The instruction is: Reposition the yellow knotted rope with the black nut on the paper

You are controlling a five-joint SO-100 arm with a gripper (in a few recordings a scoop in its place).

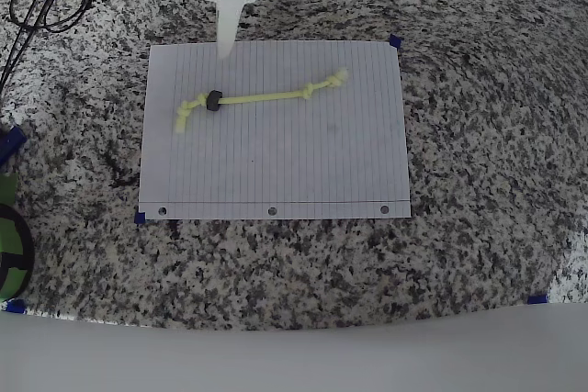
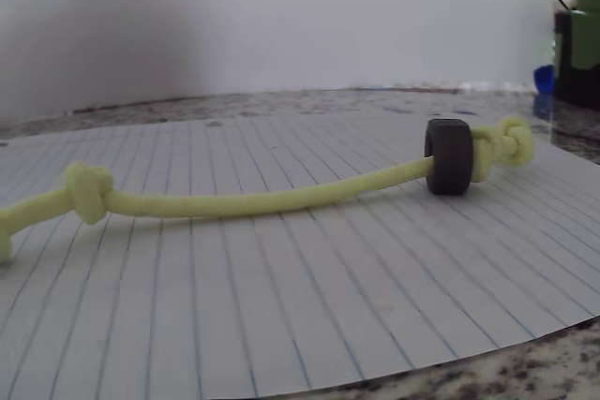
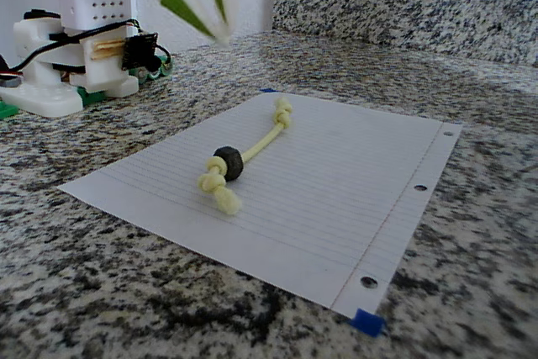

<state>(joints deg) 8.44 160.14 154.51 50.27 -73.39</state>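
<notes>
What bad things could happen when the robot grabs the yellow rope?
The black nut sits loose on the yellow knotted rope, so it might slide along when lifted. The paper is thin and only taped at corners, so a low gripper could wrinkle it.

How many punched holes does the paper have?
3, all along the paper's bottom edge in the overhead view: one near the left corner, one in the middle, one near the right corner.
</notes>
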